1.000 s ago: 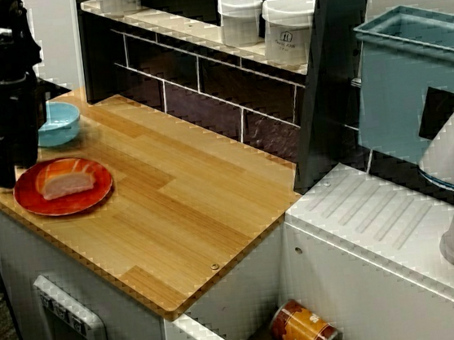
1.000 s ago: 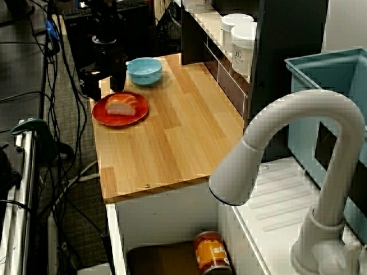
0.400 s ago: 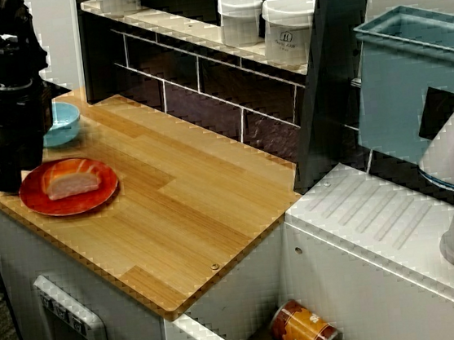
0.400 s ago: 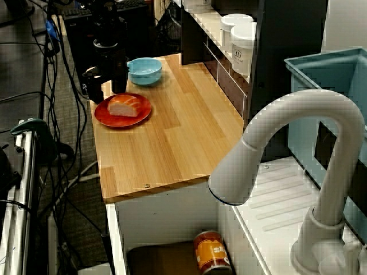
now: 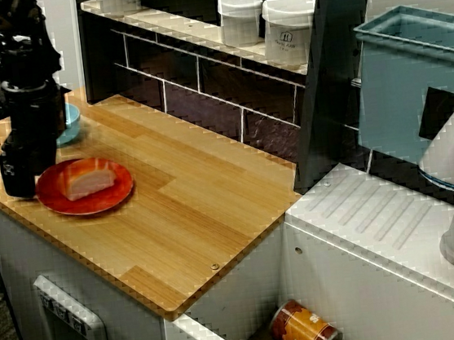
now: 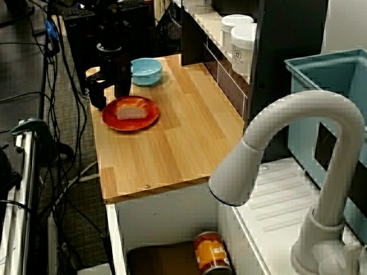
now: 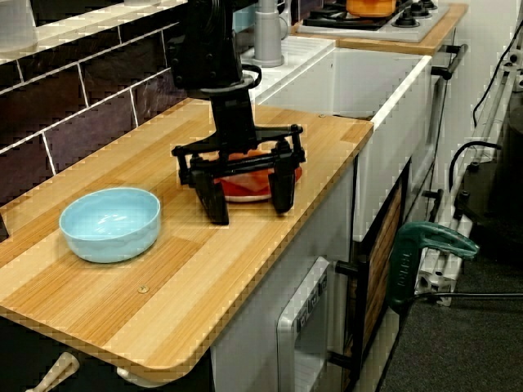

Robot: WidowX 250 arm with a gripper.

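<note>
Fingers of your claw [image 7: 251, 211] are spread wide and grip nothing; the tips point down, very close to the counter [image 5: 189, 199]. You have the red plate [image 5: 71, 202] lying flat just beside the claw, with its rim at the two fingers; whether they touch it, you cannot tell from any view. On the plate rests a pale piece of food [image 5: 90, 180]. A blue bowl [image 7: 109, 224] stands near the claw, apart from the plate.
</note>
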